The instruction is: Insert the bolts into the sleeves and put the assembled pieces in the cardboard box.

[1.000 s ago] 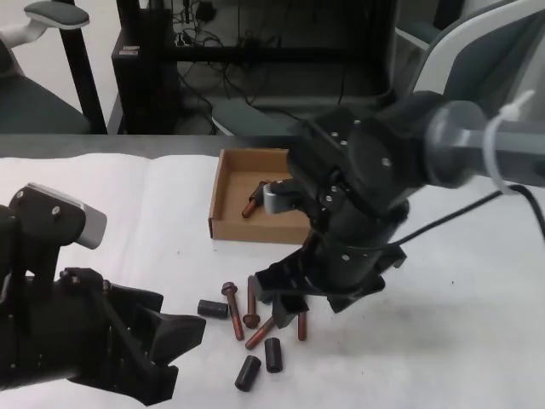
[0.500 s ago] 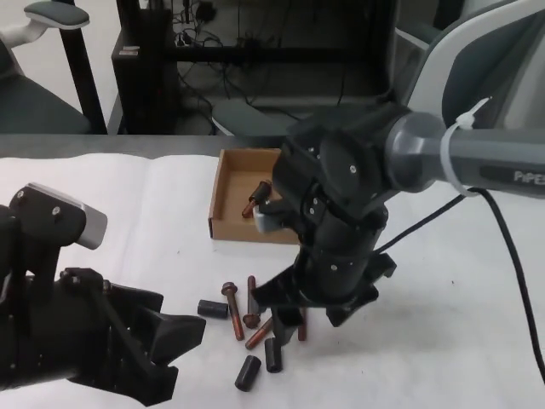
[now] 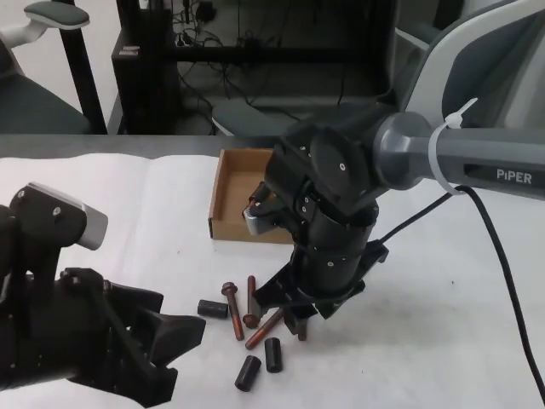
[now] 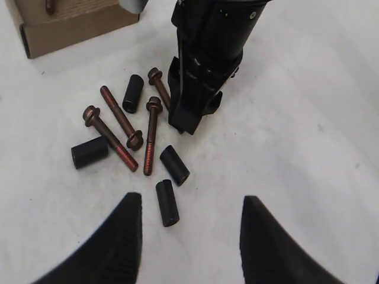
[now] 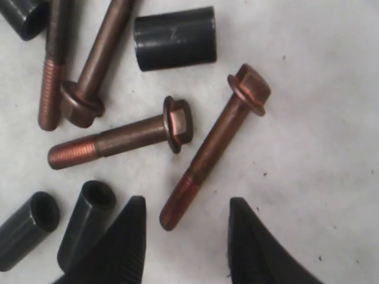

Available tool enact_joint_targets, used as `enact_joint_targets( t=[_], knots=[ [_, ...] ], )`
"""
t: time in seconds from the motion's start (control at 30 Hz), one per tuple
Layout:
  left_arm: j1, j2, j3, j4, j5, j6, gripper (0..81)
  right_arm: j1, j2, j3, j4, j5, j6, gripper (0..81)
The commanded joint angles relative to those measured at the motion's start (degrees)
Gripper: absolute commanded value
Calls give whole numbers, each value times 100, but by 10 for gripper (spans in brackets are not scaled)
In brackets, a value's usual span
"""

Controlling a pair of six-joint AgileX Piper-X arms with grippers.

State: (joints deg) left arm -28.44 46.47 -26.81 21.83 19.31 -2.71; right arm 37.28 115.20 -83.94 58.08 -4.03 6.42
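My right gripper hangs low over the loose parts in the middle of the worktop, toward its near edge. Its fingers are spread and hold nothing. The threaded tip of one bolt lies on the white cloth between my two fingers, with a gap on either side.

Three more bolts lie flat close by, two of them side by side. Four sleeves are scattered around the bolts, each on its side and apart from any shank. Two of the sleeves turn an open end toward my right wrist camera, and their bores show as dark hollows.

My left gripper sits nearer the near left corner of the worktop. Its fingers are parted as well, with nothing between them. It faces the same cluster of parts, and the closest sleeve lies just ahead of its fingertips.

The cardboard box stands toward the far edge of the worktop, beyond the loose parts and well apart from them. It is open at the top, and my right arm hides part of it. One copper-coloured piece lies on its floor. I cannot tell whether that piece carries a sleeve, and the rest of the inside is hidden from me.
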Motion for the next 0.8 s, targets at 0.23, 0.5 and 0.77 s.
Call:
enact_joint_targets(
  t=[0.23, 0.5, 0.77],
  knots=[
    [-20, -49, -6, -68, -45, 180, 517, -28, 305, -183, 151, 32, -149, 442],
    [-20, -49, -6, -68, -45, 180, 517, -28, 690, -742, 430, 289, -73, 442],
    [-20, -49, -6, -93, -45, 179, 517, -28, 750, -1011, 380, 447, 640, 442]
  ],
)
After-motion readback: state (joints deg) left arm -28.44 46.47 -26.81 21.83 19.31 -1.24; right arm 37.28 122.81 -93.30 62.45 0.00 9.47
